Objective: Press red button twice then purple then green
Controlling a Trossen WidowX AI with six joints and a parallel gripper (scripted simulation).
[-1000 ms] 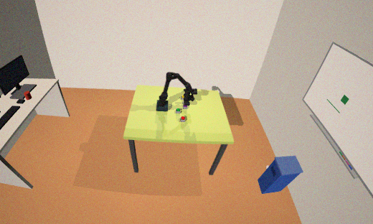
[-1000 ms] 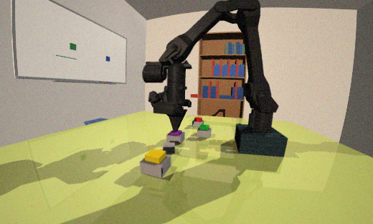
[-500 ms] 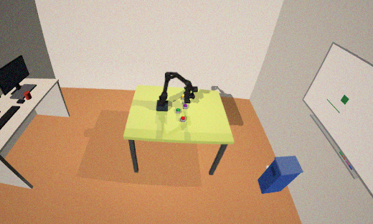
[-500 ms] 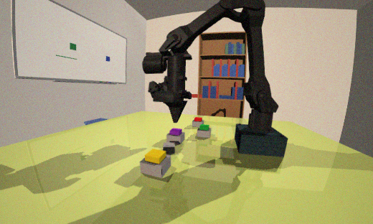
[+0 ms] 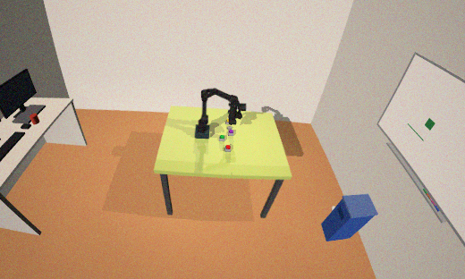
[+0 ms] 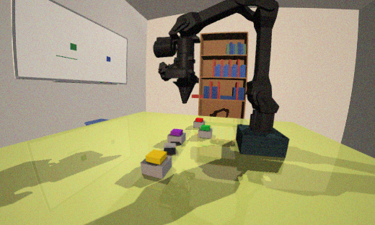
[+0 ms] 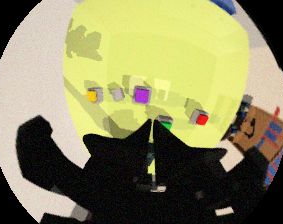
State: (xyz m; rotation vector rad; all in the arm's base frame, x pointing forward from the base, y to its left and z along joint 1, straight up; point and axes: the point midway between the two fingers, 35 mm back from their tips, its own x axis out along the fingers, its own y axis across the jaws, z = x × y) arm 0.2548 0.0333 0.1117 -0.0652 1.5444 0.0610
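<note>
The red button [image 5: 228, 147] [image 6: 199, 120] [image 7: 202, 119] sits on a grey base, farthest back in the exterior view. The purple button [image 5: 231, 132] [image 6: 177, 132] [image 7: 142, 95] stands between it and the yellow one. The green button [image 5: 222, 137] [image 6: 205, 128] [image 7: 165, 126] is nearer the arm's base, and the fingers partly hide it in the wrist view. All three caps stand raised. My gripper [image 5: 232, 122] [image 6: 184, 102] [image 7: 152, 121] is shut and empty, pointing down, high above the table and touching nothing.
A yellow button [image 6: 156, 157] [image 7: 92, 95] stands nearest the exterior camera. A small grey block [image 6: 170, 148] [image 7: 117, 94] lies between the yellow and purple buttons. The arm's dark base [image 5: 202, 131] [image 6: 262, 141] stands on the yellow-green table [image 5: 181, 156].
</note>
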